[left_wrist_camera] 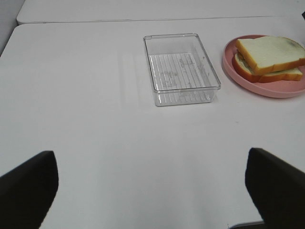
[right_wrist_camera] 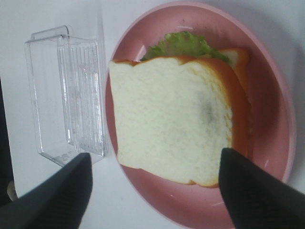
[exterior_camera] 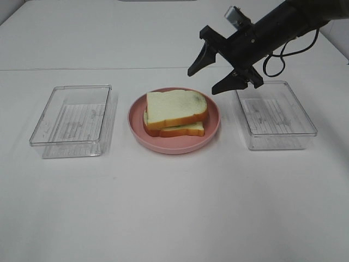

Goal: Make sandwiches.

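Sandwich (exterior_camera: 175, 113): sitting stacked on the pink plate (exterior_camera: 214, 131) at the middle of the bench (exterior_camera: 174, 207), top bread slice skewed a little off the lower one; in the right wrist view a green lettuce leaf (right_wrist_camera: 183, 44) is peeking out at one edge.

Right pincer (exterior_camera: 218, 71): hanging in the air above the plate's far right rim, jaws standing wide apart and holding nothing, clear of the bread.

Left pincer (left_wrist_camera: 152, 186): hovering over bare bench well away from the plate, its two dark fingertips (left_wrist_camera: 28, 186) far apart and empty.

Left tray (exterior_camera: 73, 120): clear plastic, lying empty beside the plate.

Right tray (exterior_camera: 275, 114): clear plastic, also empty, lying partly under the right arm.

Judgement: the stack is looking complete, with both supply trays emptied onto the plate.
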Robot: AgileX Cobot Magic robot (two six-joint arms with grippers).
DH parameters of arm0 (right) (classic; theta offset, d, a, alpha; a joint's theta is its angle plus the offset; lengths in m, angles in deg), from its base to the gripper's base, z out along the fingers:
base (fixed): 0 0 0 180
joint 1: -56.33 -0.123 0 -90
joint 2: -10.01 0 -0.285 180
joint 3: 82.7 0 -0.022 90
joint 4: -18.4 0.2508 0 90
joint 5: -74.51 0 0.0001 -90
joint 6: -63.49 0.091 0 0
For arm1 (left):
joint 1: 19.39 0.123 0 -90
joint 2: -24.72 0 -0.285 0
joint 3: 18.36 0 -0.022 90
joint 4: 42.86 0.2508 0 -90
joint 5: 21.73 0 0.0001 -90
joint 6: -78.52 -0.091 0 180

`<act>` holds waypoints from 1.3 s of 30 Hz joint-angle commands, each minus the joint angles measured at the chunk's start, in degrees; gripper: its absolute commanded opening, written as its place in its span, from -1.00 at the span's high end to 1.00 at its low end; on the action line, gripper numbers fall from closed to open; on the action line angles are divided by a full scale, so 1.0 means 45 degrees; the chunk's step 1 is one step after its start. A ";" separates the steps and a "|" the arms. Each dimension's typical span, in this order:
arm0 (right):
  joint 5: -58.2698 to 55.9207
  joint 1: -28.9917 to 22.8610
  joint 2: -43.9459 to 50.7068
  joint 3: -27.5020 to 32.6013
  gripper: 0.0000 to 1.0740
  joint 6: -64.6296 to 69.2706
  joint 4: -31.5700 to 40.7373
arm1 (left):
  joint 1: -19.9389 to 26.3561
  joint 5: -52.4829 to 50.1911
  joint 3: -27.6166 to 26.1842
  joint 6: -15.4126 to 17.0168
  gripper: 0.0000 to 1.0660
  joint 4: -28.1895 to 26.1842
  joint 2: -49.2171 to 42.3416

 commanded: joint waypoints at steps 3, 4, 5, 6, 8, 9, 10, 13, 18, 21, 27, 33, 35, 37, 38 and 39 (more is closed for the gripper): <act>0.0064 0.0000 0.1235 -0.0407 -0.72 0.0535 -0.1706 | -0.0025 -0.0204 0.0025 0.0064 -0.86 -0.0115 -0.0306; 0.0064 0.0000 0.1235 -0.0407 -0.72 0.0535 -0.1706 | -0.0025 -0.0204 0.0025 0.0064 -0.86 -0.0115 -0.0306; -0.0038 0.0000 0.1668 -0.0688 -0.77 0.0942 -0.2928 | -0.0025 -0.0204 0.0025 0.0064 -0.86 -0.0115 -0.0306; -0.0166 0.0013 0.1897 -0.0879 -0.77 0.1311 -0.3756 | -0.0025 -0.0204 0.0025 0.0064 -0.86 -0.0115 -0.0306; -0.0471 0.0013 0.2305 -0.1248 -0.77 0.2203 -0.5488 | -0.0025 -0.0204 0.0025 0.0064 -0.86 -0.0115 -0.0306; -0.0980 0.0025 0.2585 -0.1732 -0.77 0.2890 -0.7347 | -0.0025 -0.0204 0.0025 0.0064 -0.86 -0.0115 -0.0306; -0.0980 0.0025 0.2585 -0.1732 -0.77 0.2890 -0.7347 | -0.0025 -0.0204 0.0025 0.0064 -0.86 -0.0115 -0.0306; -0.2024 0.0407 0.2636 -0.2483 -0.76 0.3387 -0.8964 | -0.0025 -0.0204 0.0025 0.0064 -0.86 -0.0115 -0.0306; -0.2890 0.2470 0.2648 -0.2916 -0.76 0.2903 -0.9664 | -0.0025 -0.0204 0.0025 0.0064 -0.86 -0.0115 -0.0306; -0.3680 0.3234 0.2661 -0.2916 -0.76 0.2585 -0.9740 | -0.0025 -0.0204 0.0025 0.0064 -0.86 -0.0115 -0.0306; -0.4749 0.3400 0.3209 -0.2648 -0.76 0.2521 -1.0390 | -0.0025 -0.0204 0.0025 0.0064 -0.86 -0.0115 -0.0306; -0.4189 0.3400 0.4711 -0.1070 -0.76 0.2521 -1.0377 | -0.0025 -0.0204 0.0025 0.0064 -0.86 -0.0115 -0.0306; -0.3667 0.3400 0.6239 0.0828 -0.76 0.2445 -1.0377 | -0.0025 -0.0204 0.0025 0.0064 -0.86 -0.0115 -0.0306; -0.3425 0.3400 0.6863 0.1579 -0.76 0.2445 -1.0377 | -0.0025 -0.0204 0.0025 0.0064 -0.86 -0.0115 -0.0306; -0.2776 0.3400 0.8047 0.3005 -0.76 0.2445 -1.0339 | -0.0025 -0.0204 0.0025 0.0064 -0.86 -0.0115 -0.0306; -0.2776 0.3400 0.8047 0.3005 -0.76 0.2445 -1.0339 | -0.0025 -0.0204 0.0025 0.0064 -0.86 -0.0115 -0.0306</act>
